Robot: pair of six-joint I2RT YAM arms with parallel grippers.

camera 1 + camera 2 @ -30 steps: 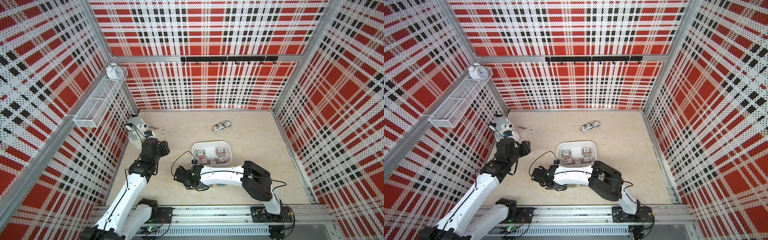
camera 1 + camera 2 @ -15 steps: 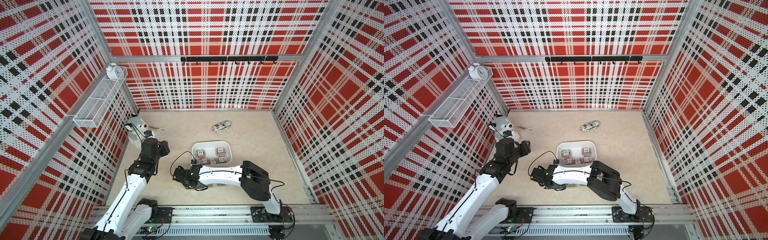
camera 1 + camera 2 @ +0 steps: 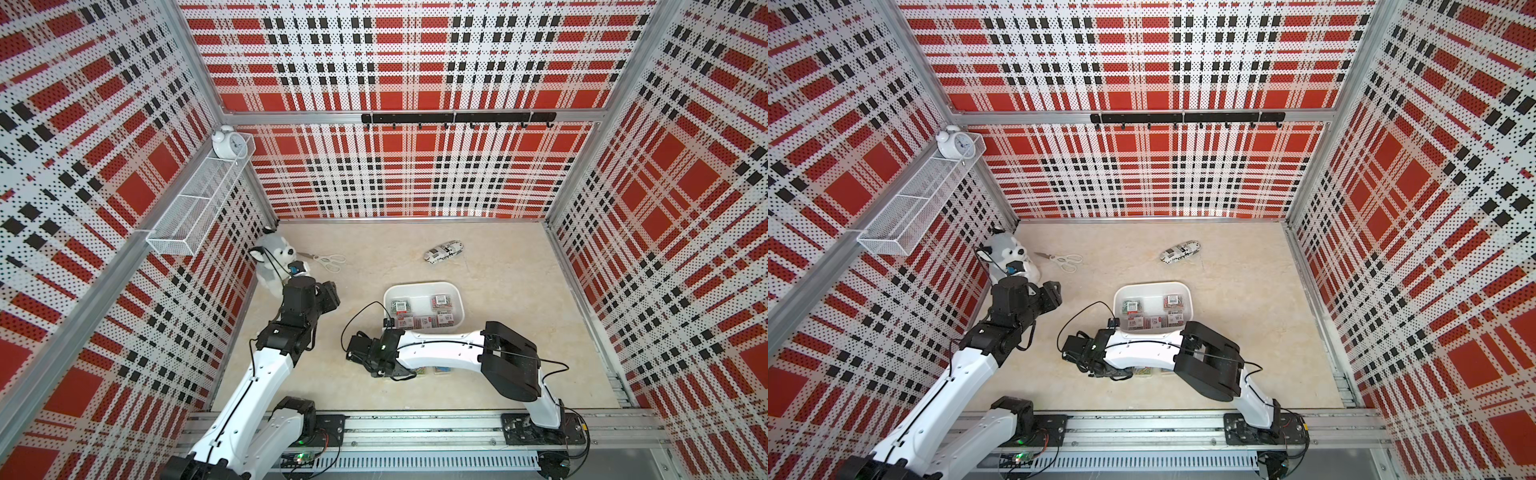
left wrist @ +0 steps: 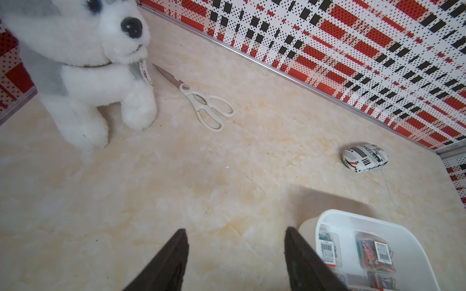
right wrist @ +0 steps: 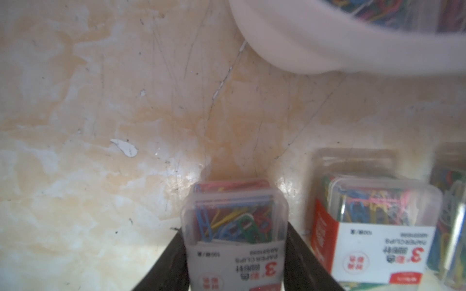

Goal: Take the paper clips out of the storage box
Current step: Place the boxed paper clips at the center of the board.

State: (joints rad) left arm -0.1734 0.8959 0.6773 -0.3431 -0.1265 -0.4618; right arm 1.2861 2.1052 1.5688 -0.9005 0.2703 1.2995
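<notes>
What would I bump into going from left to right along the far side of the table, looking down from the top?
In a top view: plush husky → scissors → black-and-white printed pouch.

Entry 1. Right arm [image 3: 440, 353]: the forearm swung a small way toward the robot's left across the bench [image 3: 498, 257], and the elbow followed by a lesser amount.

Entry 2. Right tool [image 5: 235, 239], jaws clamped on a case of paper clips [image 5: 234, 214]: it was carried leftward with the wrist and ended slightly farther from the near left corner of the storage box [image 3: 422, 285] than a second before.

Entry 3. Black cable [image 3: 352, 319] looping over the wrist: the loop shifted leftward with the arm.

Note: the shift was slight in both top views, and most of it fell in the earlier half of the second.
</notes>
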